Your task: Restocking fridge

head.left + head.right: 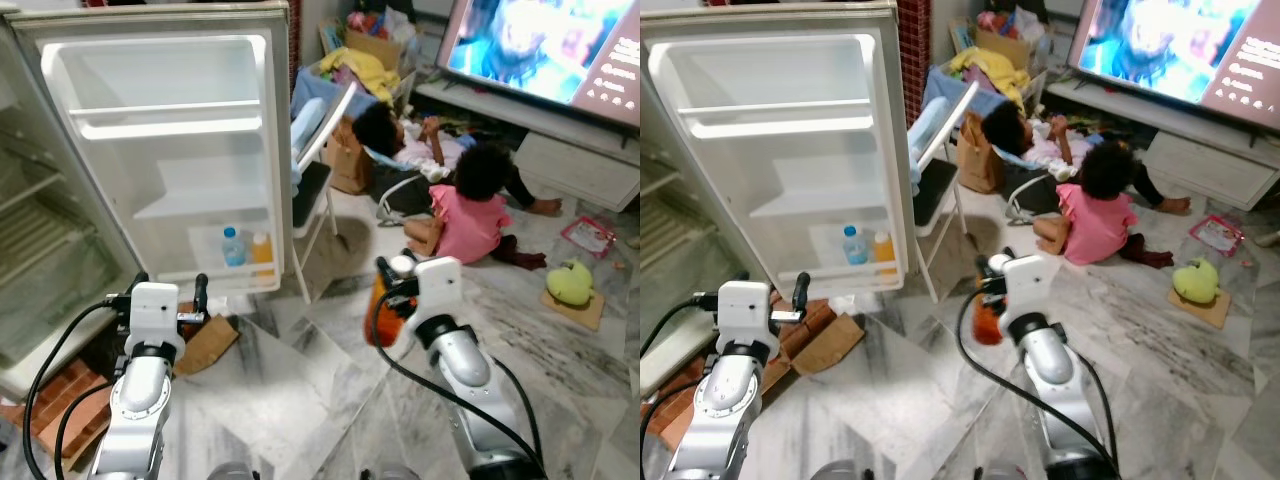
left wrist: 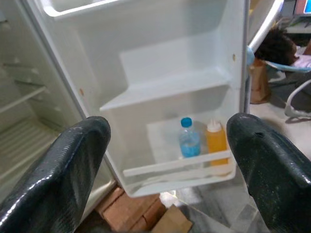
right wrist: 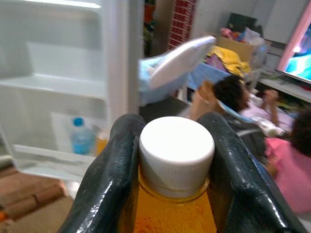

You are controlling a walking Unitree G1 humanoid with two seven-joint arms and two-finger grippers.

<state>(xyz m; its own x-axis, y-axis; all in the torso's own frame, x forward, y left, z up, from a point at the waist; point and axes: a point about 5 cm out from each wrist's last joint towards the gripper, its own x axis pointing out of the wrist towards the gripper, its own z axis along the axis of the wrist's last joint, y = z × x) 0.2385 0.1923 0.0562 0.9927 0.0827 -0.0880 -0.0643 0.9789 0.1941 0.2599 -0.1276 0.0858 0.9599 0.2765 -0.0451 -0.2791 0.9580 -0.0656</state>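
Note:
The fridge door [image 1: 170,150] stands wide open ahead on my left, its white shelves mostly bare. On its lowest door shelf [image 2: 180,167] stand a small blue-capped water bottle [image 1: 233,246] and an orange bottle [image 1: 262,250]. My right gripper [image 1: 390,285] is shut on an orange juice bottle [image 3: 175,213] with a white cap [image 3: 176,150], held above the floor to the right of the door. My left gripper [image 1: 165,290] is open and holds nothing, pointing at the lower door shelf from a short way off.
A folding chair [image 1: 320,170] with blue cloth leans just right of the door. Two people [image 1: 470,210] sit and lie on the marble floor before a TV [image 1: 560,45]. Cardboard [image 1: 205,340] and bricks [image 1: 60,400] lie under the door. Green toy [image 1: 570,282] at right.

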